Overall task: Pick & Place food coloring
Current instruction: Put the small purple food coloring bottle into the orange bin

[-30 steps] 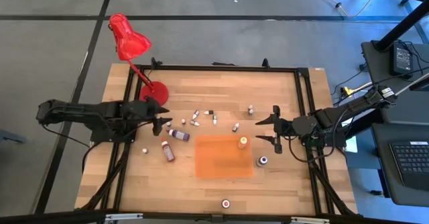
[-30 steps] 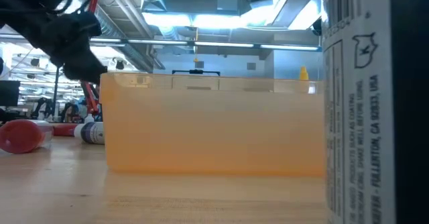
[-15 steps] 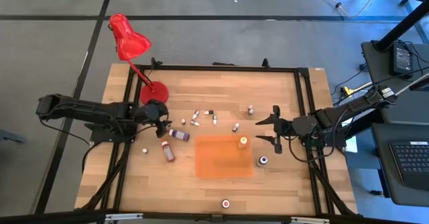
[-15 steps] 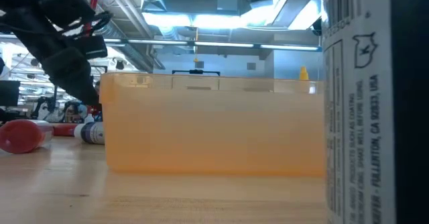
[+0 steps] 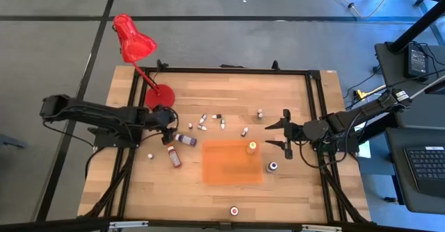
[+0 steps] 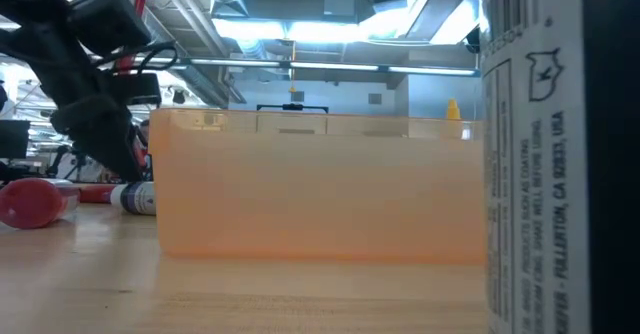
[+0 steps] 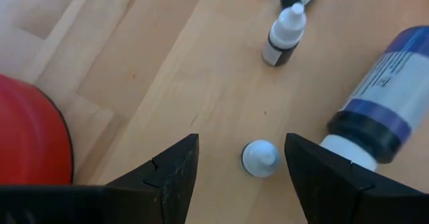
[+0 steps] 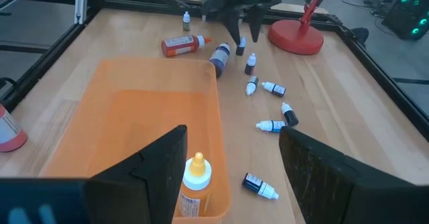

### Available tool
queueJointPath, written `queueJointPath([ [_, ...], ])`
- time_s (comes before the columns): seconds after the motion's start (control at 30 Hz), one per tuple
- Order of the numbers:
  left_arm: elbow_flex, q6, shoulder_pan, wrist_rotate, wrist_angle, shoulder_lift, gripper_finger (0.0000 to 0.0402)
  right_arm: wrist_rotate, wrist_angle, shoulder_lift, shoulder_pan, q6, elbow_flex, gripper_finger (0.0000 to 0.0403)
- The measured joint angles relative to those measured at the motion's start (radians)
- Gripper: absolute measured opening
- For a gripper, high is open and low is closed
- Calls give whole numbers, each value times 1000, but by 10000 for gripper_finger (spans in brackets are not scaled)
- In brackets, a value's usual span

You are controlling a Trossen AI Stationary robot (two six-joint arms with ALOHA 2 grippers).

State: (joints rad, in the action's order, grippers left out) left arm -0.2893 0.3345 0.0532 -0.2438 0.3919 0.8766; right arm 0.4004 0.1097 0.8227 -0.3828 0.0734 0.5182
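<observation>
Food coloring bottles point(image 5: 208, 123) lie scattered on the wooden table point(image 5: 208, 93), mostly between the red lamp base point(image 5: 157, 95) and the orange tray point(image 5: 231, 161). Label text in the low view reads "FULLERTON, CA 92833, USA" on a near bottle point(image 6: 555, 154). Left gripper point(image 7: 238, 167), fingers spread open, hangs directly over a small white-capped dropper point(image 7: 260, 158) standing between its fingertips, beside a blue-labelled bottle point(image 7: 382, 100) lying flat. Right gripper point(image 5: 283, 133), open and empty, waits near the table's right edge. An orange-capped bottle point(image 8: 194, 184) stands inside the tray.
</observation>
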Motion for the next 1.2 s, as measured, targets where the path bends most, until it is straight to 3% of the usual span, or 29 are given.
queueJointPath([
  [0.67, 0, -76, 0, 2, -23, 43, 63, 0, 7, 0, 0, -3, 0, 238],
  [1.03, -1, -78, 0, -1, -27, 43, 61, 0, 7, 0, 0, 2, 0, 238],
  [1.2, -67, -87, 0, 4, -22, 44, 62, 0, 7, 0, 0, 2, 0, 238],
])
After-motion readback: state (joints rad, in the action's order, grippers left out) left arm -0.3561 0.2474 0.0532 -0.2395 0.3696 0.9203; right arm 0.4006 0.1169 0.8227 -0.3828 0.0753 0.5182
